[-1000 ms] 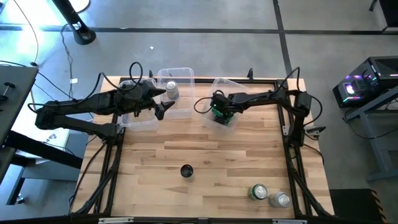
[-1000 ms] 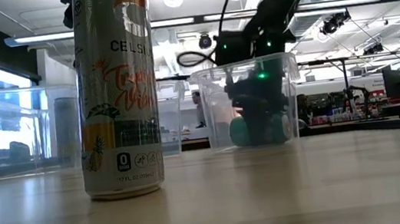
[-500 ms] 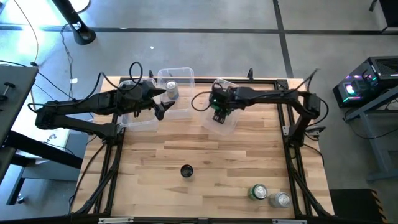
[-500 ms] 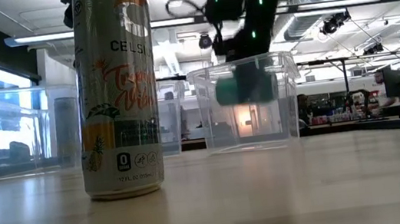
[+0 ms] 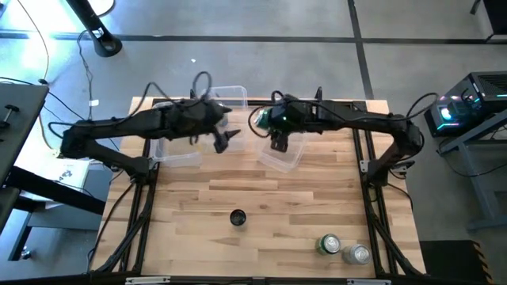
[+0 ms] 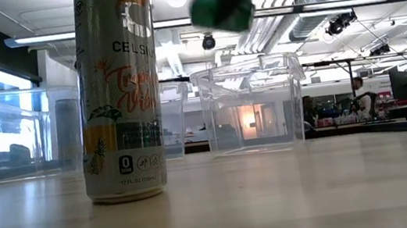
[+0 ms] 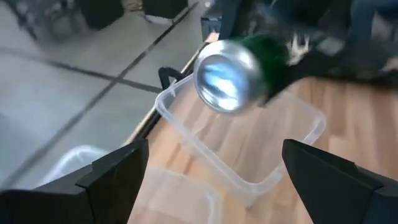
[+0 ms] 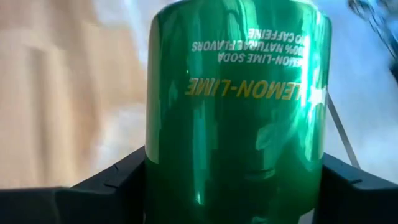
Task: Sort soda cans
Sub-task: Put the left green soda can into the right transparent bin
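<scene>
The right gripper (image 5: 272, 123) is squeezed around a green can (image 8: 236, 112), holding it up in the air above a clear bin (image 5: 281, 154). Only the right wrist view shows the words "LEMON-LIME" on it. The left gripper (image 5: 226, 138) moves close by with its fingers (image 7: 118, 171) wide apart, holding nothing.

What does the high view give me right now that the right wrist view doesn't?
Only the high view: both arms over the back of the table, the left pincer open and empty beside the clear bins, a black can standing mid-table, and a green can with a silver can near the front right corner.

Only the right wrist view: the LEMON-LIME lettering on the held green can, which fills the picture between that pincer's fingers.

Both: the right pincer gripping that can.
</scene>
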### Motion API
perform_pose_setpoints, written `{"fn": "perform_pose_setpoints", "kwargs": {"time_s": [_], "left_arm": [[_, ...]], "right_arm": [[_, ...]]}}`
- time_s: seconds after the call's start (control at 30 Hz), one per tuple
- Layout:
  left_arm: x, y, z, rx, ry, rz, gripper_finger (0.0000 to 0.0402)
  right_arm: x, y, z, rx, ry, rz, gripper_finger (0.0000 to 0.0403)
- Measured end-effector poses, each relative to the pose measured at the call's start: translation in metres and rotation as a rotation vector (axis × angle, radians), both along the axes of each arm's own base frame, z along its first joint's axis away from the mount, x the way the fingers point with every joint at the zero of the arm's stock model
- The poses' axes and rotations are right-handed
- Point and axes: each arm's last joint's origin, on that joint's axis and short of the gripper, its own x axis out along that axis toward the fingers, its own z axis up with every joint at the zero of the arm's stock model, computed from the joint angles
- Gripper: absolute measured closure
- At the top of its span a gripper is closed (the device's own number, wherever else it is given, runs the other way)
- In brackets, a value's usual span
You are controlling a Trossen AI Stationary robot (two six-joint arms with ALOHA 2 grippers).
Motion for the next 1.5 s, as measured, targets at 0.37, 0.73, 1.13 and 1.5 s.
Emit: {"fn": "perform_pose_setpoints", "kwargs": {"time_s": [0.37,0.73,1.13,1.5], "left_arm": [[0.058,-0.011,-0.003,0.243,0.162,-0.202,0.0039],[0.065,-0.018,-0.002,0.268,0.143,-0.237,0.0039],[0.067,-0.035,0.004,0.246,0.06,-0.334,0.0095],[0.057,-0.03,-0.001,0.222,0.166,-0.222,0.0099]], "right_arm": [[0.01,0.038,0.011,-0.029,-0.073,0.081,0.0124],[0.012,0.052,0.011,-0.02,-0.077,0.164,0.0124],[0.016,0.057,0.012,0.041,-0.11,0.258,0.0124],[0.003,0.052,0.022,-0.05,-0.118,0.093,0.0022]]}}
